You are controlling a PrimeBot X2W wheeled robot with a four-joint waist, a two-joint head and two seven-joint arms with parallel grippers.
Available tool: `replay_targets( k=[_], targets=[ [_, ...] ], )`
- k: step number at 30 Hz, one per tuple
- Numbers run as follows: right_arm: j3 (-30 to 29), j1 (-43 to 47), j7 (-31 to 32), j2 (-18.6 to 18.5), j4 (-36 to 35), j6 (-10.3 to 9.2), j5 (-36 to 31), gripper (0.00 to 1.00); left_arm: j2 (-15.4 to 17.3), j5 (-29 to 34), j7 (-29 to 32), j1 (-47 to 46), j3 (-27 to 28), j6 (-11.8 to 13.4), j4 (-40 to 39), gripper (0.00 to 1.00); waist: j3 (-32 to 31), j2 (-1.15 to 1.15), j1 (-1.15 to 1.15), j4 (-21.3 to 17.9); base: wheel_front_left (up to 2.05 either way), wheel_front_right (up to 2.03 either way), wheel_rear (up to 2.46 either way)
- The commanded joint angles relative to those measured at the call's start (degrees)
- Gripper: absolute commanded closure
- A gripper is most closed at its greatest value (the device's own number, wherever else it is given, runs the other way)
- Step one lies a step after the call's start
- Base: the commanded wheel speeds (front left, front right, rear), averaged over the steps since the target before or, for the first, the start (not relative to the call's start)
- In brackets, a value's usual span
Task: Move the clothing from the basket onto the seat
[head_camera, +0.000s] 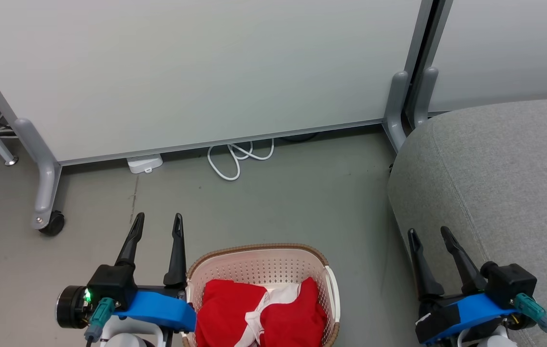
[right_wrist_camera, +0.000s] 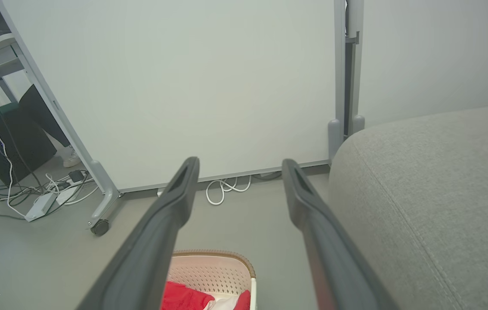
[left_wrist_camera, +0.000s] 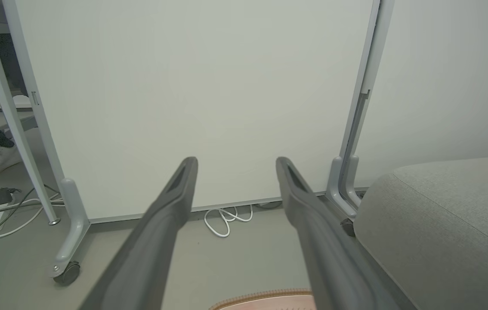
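Fingers (left_wrist_camera: 171, 215) first: I find the left gripper (head_camera: 158, 217) with both spread wide and nothing between them. The right gripper (head_camera: 429, 231) is the same, spread and empty. Neither touches cloth, basket or seat, and both point toward 12 o'clock in the head view.

Outward from the left gripper, the basket (head_camera: 259, 262) stands on the floor (head_camera: 302, 212) at 6 o'clock in the head view, just beside that gripper's inner finger. The clothing (head_camera: 225, 308) lies bunched inside it. It is red with a white strip across the middle and sits below the rim. I cannot tell how many garments make up the heap.

Outward from the right gripper, the seat (head_camera: 495, 168) takes up 3 to 4 o'clock. That gripper sits at the seat's edge nearest the basket. No red cloth lies on the part of the seat I can see.

Further out, a white screen (head_camera: 206, 72) closes off 12 o'clock, with a white cable (head_camera: 235, 161) coiled on the floor at its foot.

Assessment: nothing of the task is done. All visible clothing is in the basket, with none on the seat and none in hand. Left to do, in my judgement: reach into the basket, take hold, carry across toward 3 o'clock and release, repeating until the basket is empty.
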Motion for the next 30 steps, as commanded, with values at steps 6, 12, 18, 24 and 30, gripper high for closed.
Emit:
replay_targets(
  k=[6,12,18,24,30],
  targets=[
    [0.28,-0.66,-0.99,-0.38,0.26,0.13,-2.99,0.0,0.21,2.57,-0.91,-0.76,-0.55,0.0,0.41,0.0,-0.01,0.0,0.0,0.18,0.0,0.0,0.0],
    [0.32,-0.69,-1.31,-0.39,0.55,0.09,-3.87,0.0,0.19,2.82,-1.2,-0.71,-0.65,-0.02,0.94,0.0,-0.11,0.0,0.0,0.27,0.0,0.0,0.0],
    [0.21,-0.73,-1.3,-0.38,0.77,0.09,-3.67,0.0,0.19,2.46,-1.2,-0.62,-0.47,-0.15,1.33,0.0,-0.23,0.0,0.0,0.23,0.0,0.0,0.0],
    [0.21,-0.38,-1.3,-0.38,0.79,0.09,-3.6,0.0,0.19,2.33,-1.19,-0.55,-0.48,-0.28,1.62,0.0,-0.35,0.0,0.0,0.28,0.0,0.0,0.0],
    [0.19,-0.74,-1.3,-0.38,0.68,0.09,-3.65,0.0,0.19,2.47,-1.19,-1.2,-0.84,-0.77,2.5,0.0,-0.05,0.0,0.0,0.29,0.0,0.0,0.0]
  ],
)
